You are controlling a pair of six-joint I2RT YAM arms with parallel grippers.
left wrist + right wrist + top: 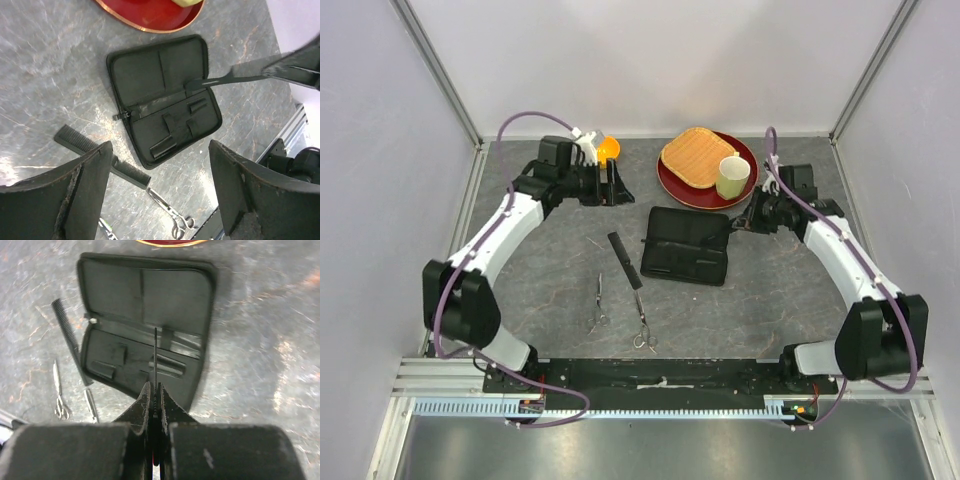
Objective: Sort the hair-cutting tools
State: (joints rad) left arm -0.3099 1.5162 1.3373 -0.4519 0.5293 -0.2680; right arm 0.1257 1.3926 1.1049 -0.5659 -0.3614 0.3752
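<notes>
right wrist view: right gripper (154,390) clamped on the handled comb (155,352), poised over the open case (170,295), right end; light, stiff, slick plastic, judged best pinched on its flat sides; left gripper (160,150) gapes empty

Grey table (550,270), marbled like stone, smooth with a dull sheen. On it the case (137,70): black cloth, matt all over. Left scissors (598,305) and right scissors (642,325), both bare silver metal, glinting. Long comb (625,260), black plastic, matt. Handled comb (220,79), same dark plastic, faintly shiny. Far side, the red plate (670,185) is glossy. The left gripper (161,145) shows dark fingers (85,200), scuffed and rough-edged.
</notes>
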